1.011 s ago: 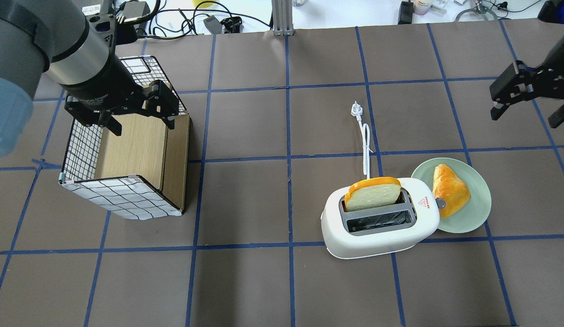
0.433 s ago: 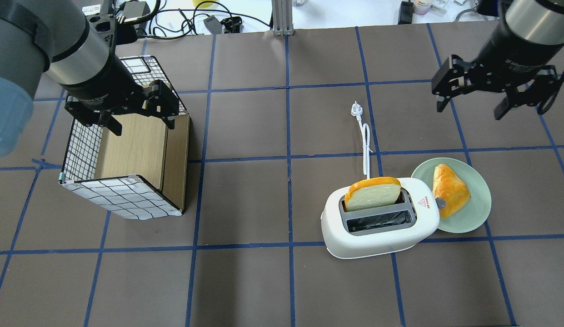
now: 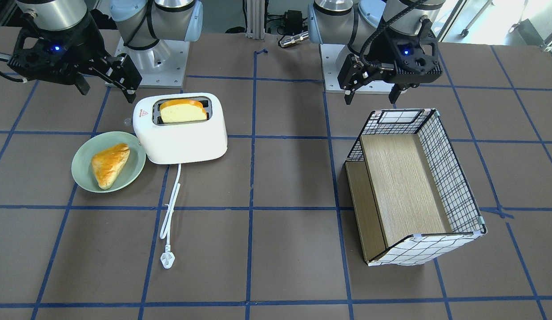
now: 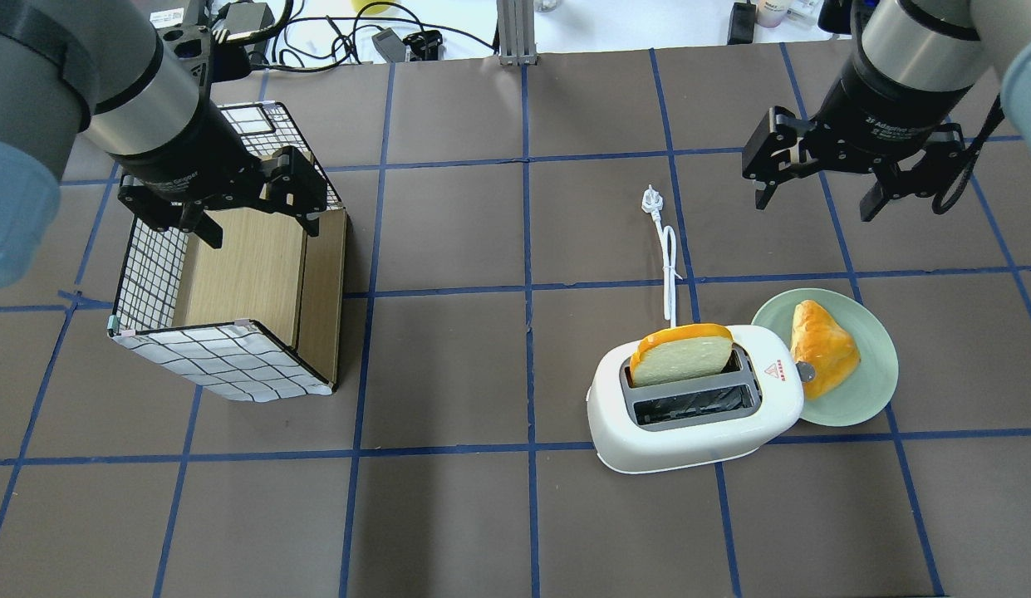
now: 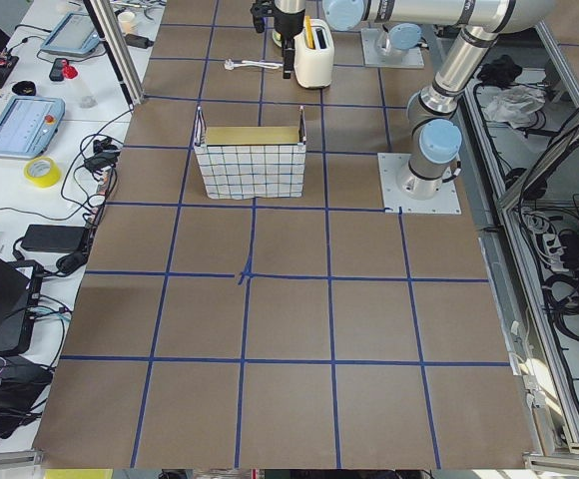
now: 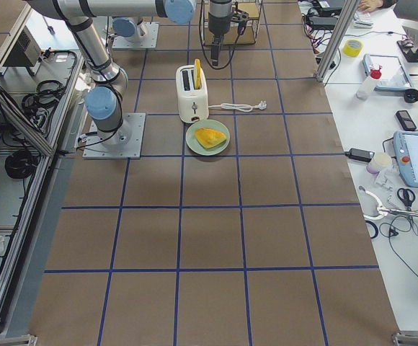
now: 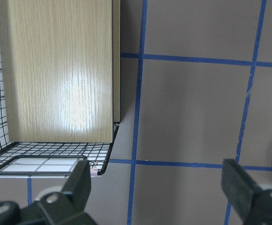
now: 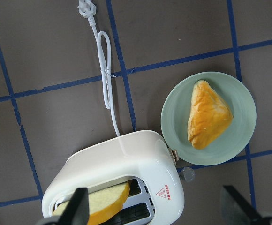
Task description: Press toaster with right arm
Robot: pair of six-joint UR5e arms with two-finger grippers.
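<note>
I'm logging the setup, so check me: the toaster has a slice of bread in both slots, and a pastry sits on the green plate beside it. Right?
Not quite: only one slot of the toaster holds a slice of bread; the other is empty, as the overhead exterior view shows. The pastry does sit on the green plate beside it.

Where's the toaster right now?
In the overhead view the toaster sits right of centre, on the robot's right side, directly beside the green plate.
</note>
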